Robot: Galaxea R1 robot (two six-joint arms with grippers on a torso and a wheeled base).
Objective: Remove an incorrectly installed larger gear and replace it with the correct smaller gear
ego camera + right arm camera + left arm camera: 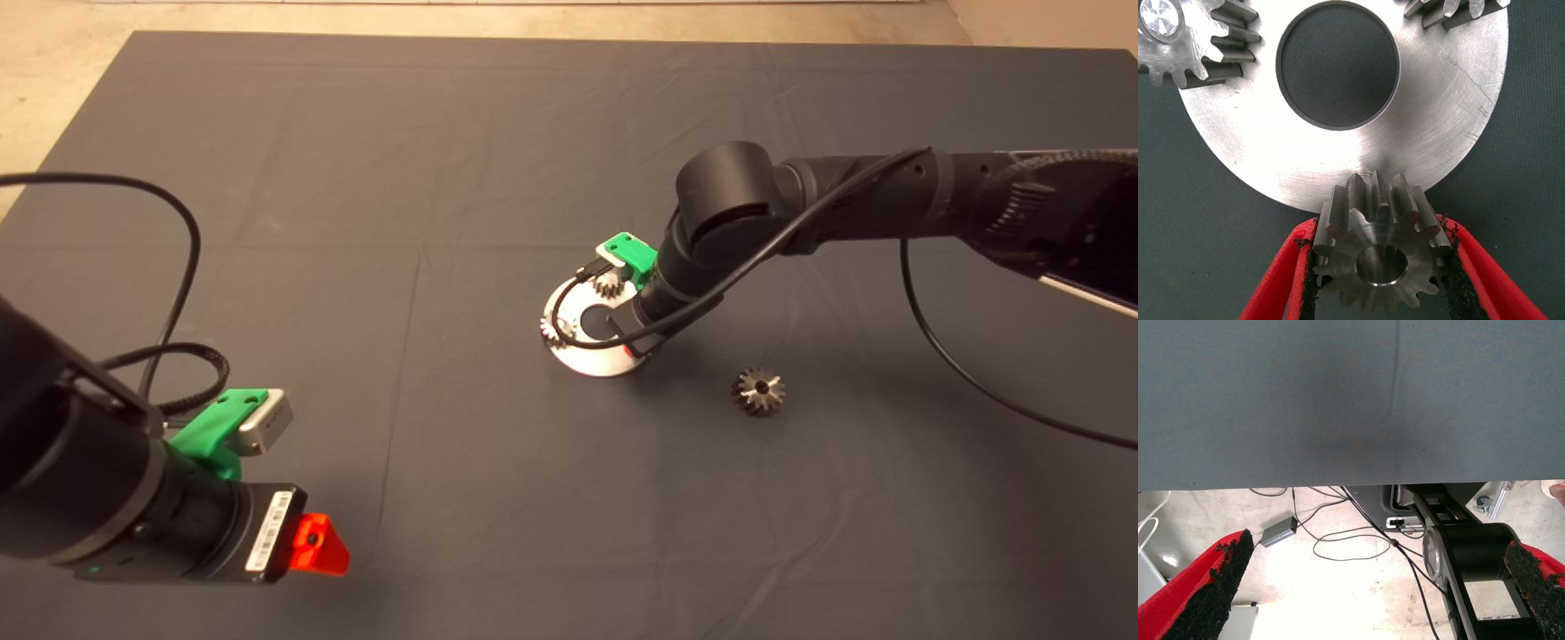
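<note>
My right gripper (1378, 270) is shut on the smaller gear (1375, 250), a grey steel toothed wheel with a centre hole, held between both red fingers (1281, 280). The gear sits at the near rim of the round silver plate (1271, 147); whether it touches the plate I cannot tell. In the head view the right wrist covers that side of the plate (591, 356). The larger gear (758, 391), with flared teeth and a dark hole, lies loose on the mat to the right of the plate. My left gripper (316, 542) is parked open at the lower left.
Two other small gears (1191, 40) (1451, 13) stand on the plate around its big round centre hole (1338, 63). A black cable (569, 333) loops over the plate. The left wrist view shows the mat's edge, floor cables and a small grey box (1278, 532).
</note>
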